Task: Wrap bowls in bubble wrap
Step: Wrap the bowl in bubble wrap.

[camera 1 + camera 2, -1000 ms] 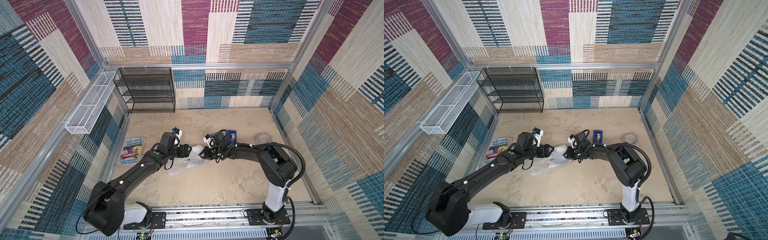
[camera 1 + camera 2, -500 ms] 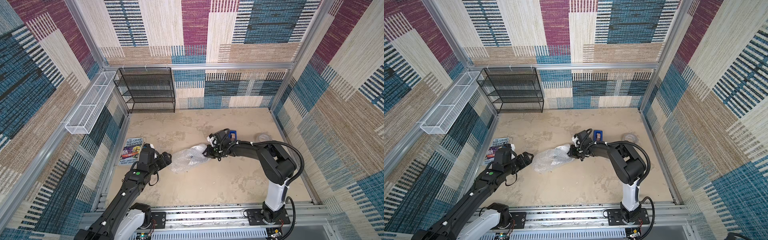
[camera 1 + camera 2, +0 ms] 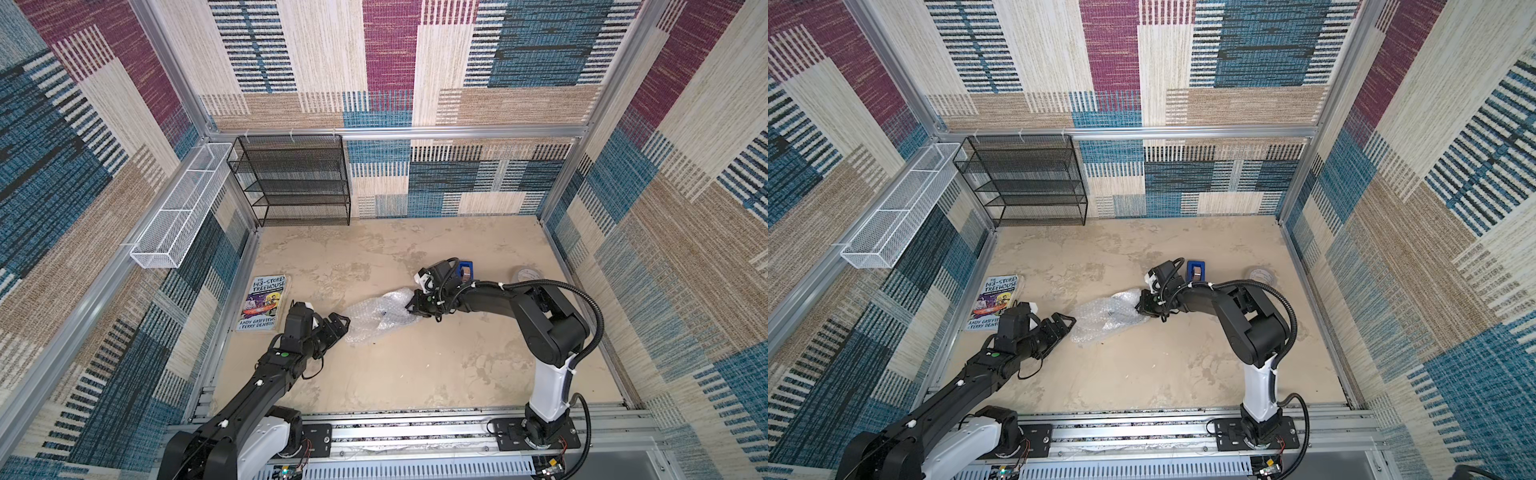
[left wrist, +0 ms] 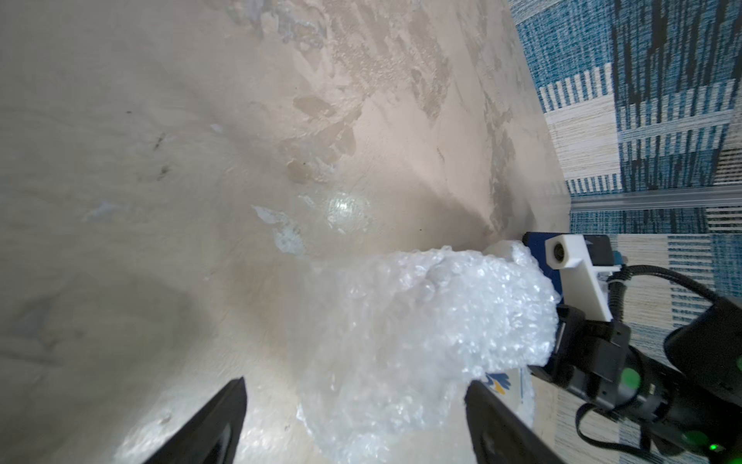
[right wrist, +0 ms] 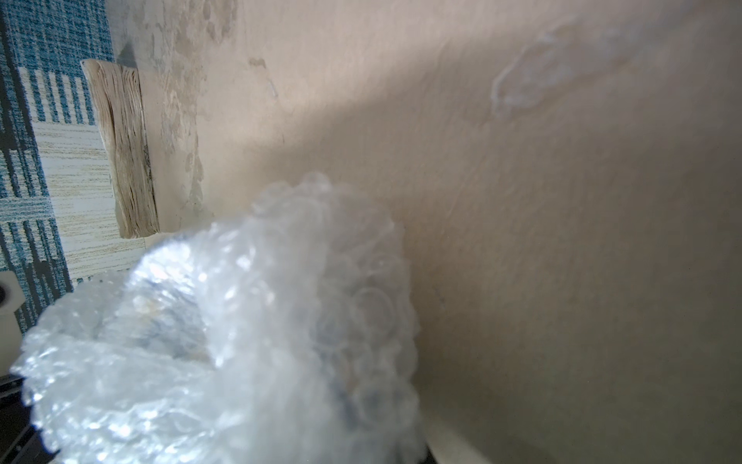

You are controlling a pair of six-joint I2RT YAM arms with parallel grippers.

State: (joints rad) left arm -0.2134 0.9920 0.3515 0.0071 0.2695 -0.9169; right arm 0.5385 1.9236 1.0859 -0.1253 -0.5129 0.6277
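my right end effector [image 3: 413, 306] pinches the bubble wrap [image 3: 374, 316], bunched mid-frame in both top views; the bowl [image 4: 495, 381] barely peeks beneath. left end effector [image 3: 340, 324] gapes wide, empty, beside it. pulling one-sided could drag the bubble wrap off the bowl.

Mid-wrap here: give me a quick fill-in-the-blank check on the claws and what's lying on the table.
The right claw is ____ on the bubble wrap.
The left claw stands ____, gripping nothing.
The book lies nearer the ____ claw.
The tape dispenser has a ____ body.
Missing words: shut; open; left; blue.
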